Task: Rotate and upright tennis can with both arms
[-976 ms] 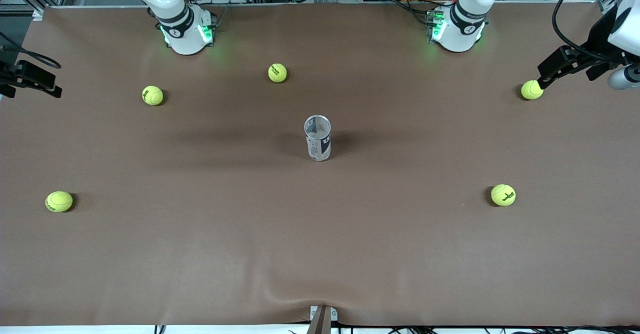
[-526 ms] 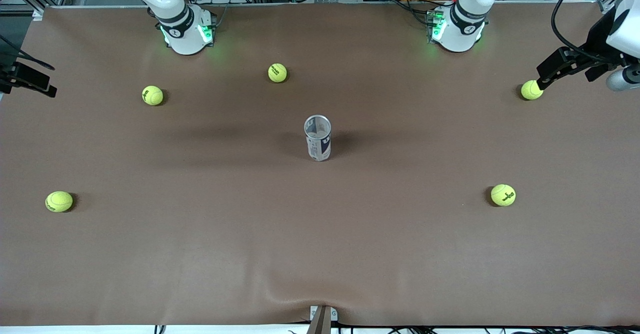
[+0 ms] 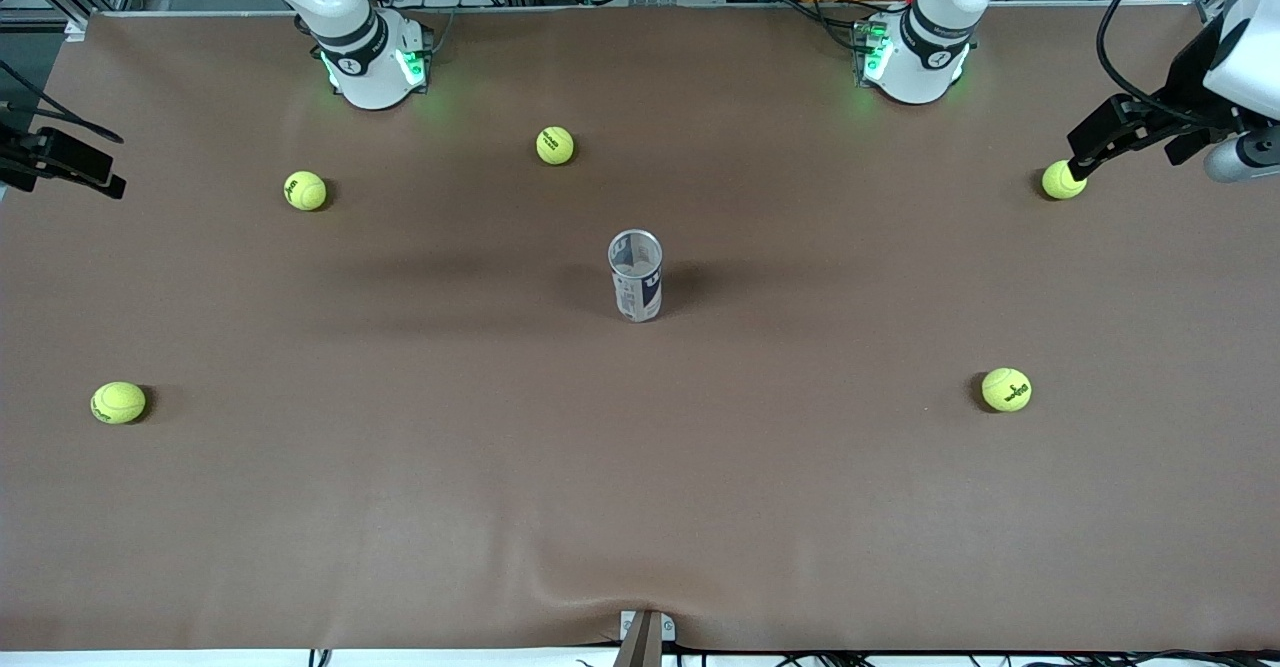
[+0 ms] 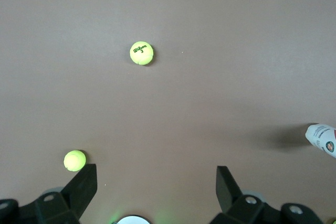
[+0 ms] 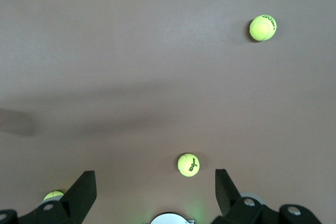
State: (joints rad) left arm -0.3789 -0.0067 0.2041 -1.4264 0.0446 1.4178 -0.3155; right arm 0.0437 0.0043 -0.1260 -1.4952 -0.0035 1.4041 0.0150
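Both grippers, left gripper (image 4: 153, 187) and right gripper (image 5: 152, 190), are held spread and empty, well apart from the upright tennis can (image 3: 636, 275), judged light, slippery and crushable, best clasped mid-body.

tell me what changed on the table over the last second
Little. The left gripper, open over the tennis ball at its end of the table, barely moved; the right gripper, open at the other table edge, wavered slightly. Nothing was grasped or released. The tennis can stayed upright mid-table, and all five balls kept their places.
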